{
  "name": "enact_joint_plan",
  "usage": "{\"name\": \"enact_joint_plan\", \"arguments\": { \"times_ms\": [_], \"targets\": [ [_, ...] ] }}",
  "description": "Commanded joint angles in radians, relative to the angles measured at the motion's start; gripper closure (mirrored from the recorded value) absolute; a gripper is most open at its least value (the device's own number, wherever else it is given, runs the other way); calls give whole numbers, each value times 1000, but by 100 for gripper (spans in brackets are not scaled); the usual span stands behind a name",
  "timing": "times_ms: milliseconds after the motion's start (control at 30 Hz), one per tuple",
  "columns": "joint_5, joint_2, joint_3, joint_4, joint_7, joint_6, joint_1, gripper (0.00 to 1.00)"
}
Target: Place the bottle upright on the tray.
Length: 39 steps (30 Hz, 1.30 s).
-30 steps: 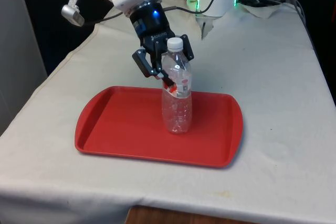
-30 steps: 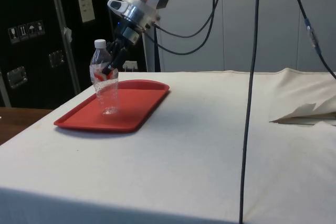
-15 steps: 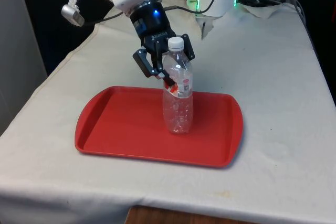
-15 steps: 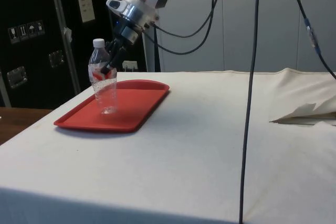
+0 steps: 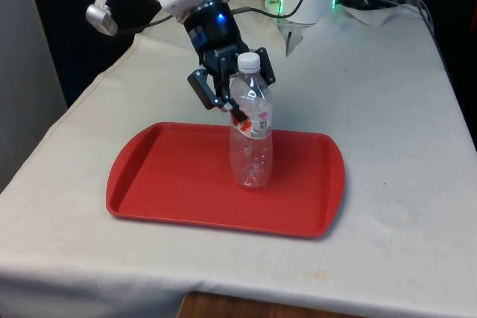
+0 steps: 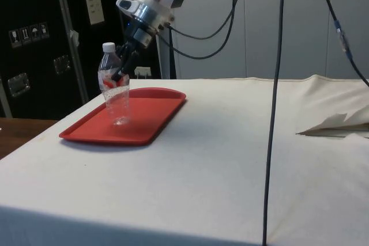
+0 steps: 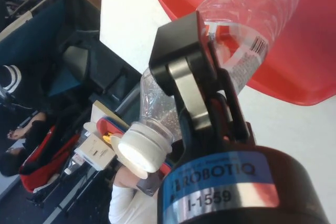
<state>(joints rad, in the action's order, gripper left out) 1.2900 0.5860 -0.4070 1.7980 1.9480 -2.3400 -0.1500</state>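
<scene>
bottle (image 5: 252,135) stands upright on the red tray (image 5: 171,176), base down near the tray's middle, a bit toward the front view's right. end effector (image 5: 231,98) is closed on bottle at the upper body, around the label zone just under the shoulder; the wrist view shows one black finger (image 7: 194,77) pressed against the clear plastic. the arm comes in at a slant from the far side, so the grip is angled, not square to the bottle. risk from here, as a guess: if the fingers open unevenly or the arm pulls away along that slant, a finger could drag the neck and tip it over. it looks empty and light with a narrow base, so a small nudge would be enough. squeezed thin plastic may also spring back on release and make it wobble. looks: clear, ribbed plastic, white screw cap (image 5: 248,62), white label with red print around the upper half, no liquid visible inside. in the side view it sits near the tray's middle, roughly vertical. tray lies flat on the white-clothed desk (image 5: 387,109).
</scene>
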Motion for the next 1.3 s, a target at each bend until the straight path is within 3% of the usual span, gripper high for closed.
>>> {"name": "enact_joint_plan", "arguments": {
  "times_ms": [0, 467, 1000, 1267],
  "targets": [
    [-18, 0, -7, 2, -15, 1, -4, 66],
    [-6, 0, -10, 0, 0, 12, 0, 66],
    [-8, 6, -52, -6, 25, 69, 9, 66],
    [-2, 16, -59, -20, 27, 81, 9, 66]
  ]
}}
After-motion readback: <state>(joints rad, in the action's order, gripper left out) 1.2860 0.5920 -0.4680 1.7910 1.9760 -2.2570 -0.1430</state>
